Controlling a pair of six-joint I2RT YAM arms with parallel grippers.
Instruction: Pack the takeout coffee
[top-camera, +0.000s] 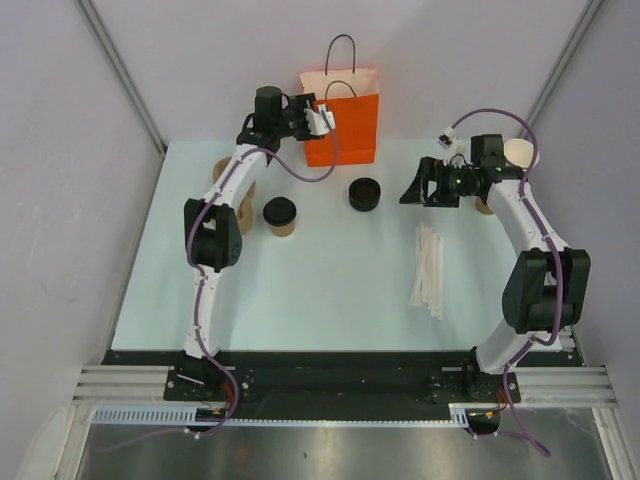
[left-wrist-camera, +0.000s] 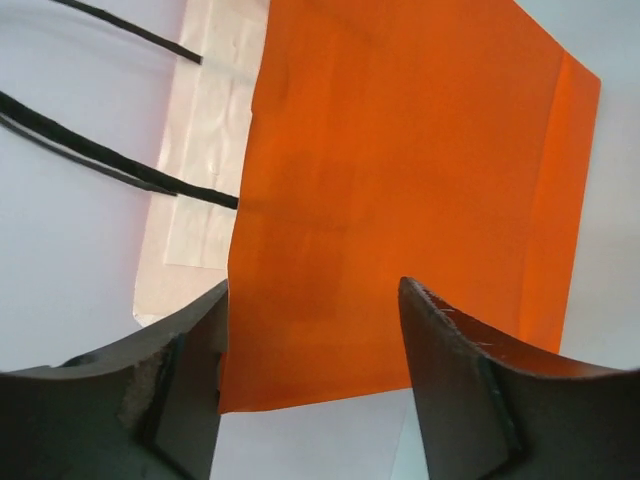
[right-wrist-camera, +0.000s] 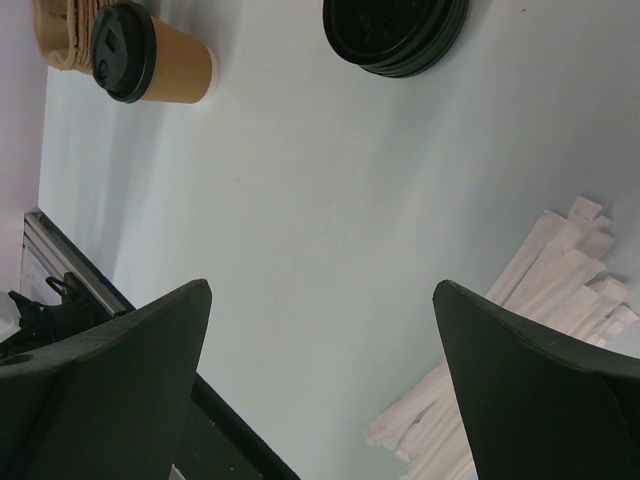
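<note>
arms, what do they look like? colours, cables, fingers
Both the left arm and right arm have white shells with black joint housings, and a purple cable runs along each. The left gripper and right gripper are black, with two broad, wedge-shaped fingers; the left pair's inner edges look scuffed.

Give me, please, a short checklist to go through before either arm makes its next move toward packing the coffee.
1. Coffee cup upright and lidded: ok.
2. Orange bag upright at the far edge of the table: ok.
3. Bag mouth wide enough for the cup: cannot tell.
4. Left gripper gripping the bag: not ok; jaws apart near its top.
5. Right gripper open and empty: ok.
</note>
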